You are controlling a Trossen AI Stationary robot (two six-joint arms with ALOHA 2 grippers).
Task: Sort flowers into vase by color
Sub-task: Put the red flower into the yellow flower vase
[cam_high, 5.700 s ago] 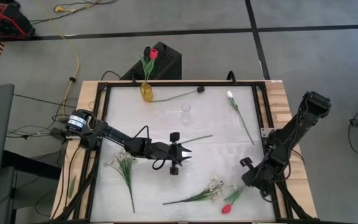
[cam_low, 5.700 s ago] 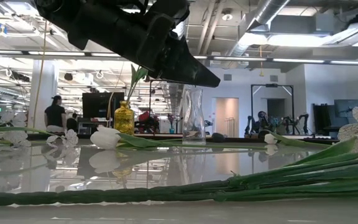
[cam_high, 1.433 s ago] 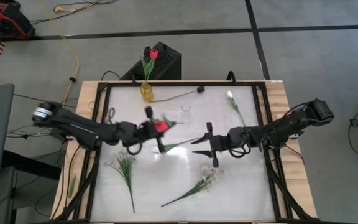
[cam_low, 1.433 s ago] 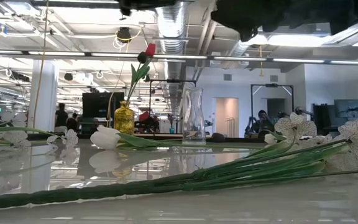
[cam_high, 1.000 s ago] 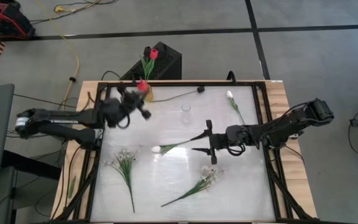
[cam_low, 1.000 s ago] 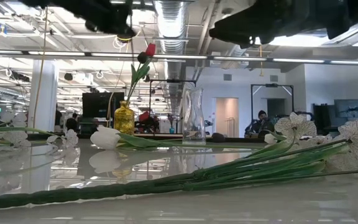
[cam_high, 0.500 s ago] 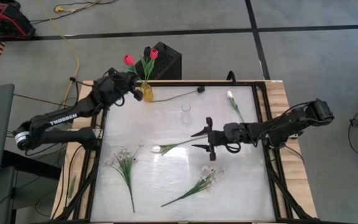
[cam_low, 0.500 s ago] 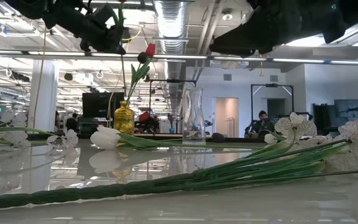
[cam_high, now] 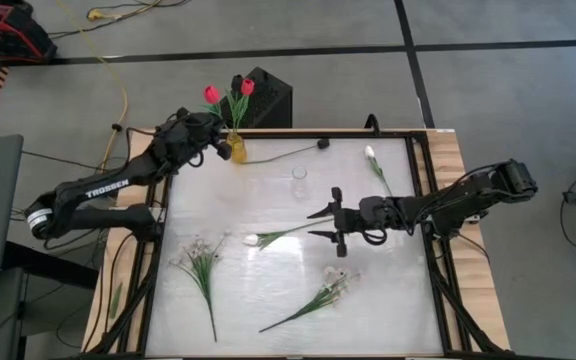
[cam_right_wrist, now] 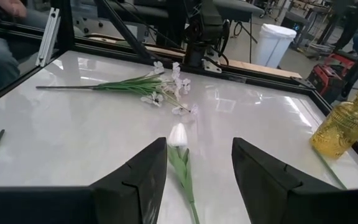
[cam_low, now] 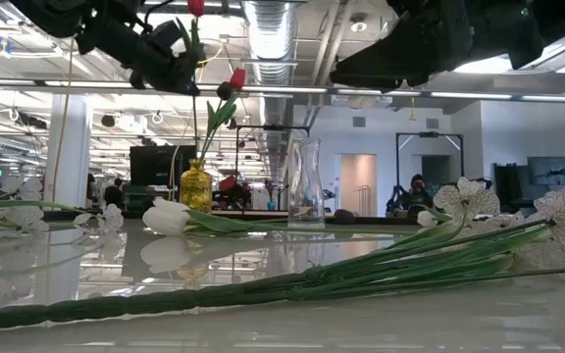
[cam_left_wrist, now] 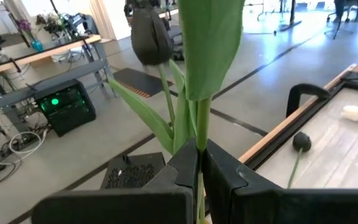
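Red tulip [cam_high: 211,95] in left end effector [cam_high: 214,141].

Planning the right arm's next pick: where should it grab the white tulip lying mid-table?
Grip the white tulip by its thin stem behind the head, coming straight down. It lies flat on the table, and the right gripper, open, already hovers over its stem end.

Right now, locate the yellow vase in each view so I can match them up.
High view: yellow vase at the table's far edge, beside the left gripper.
Low view: yellow vase left of centre, behind the white tulip.
Left wrist view: not visible.
Right wrist view: right edge.
Shared landmark: the white tulip.
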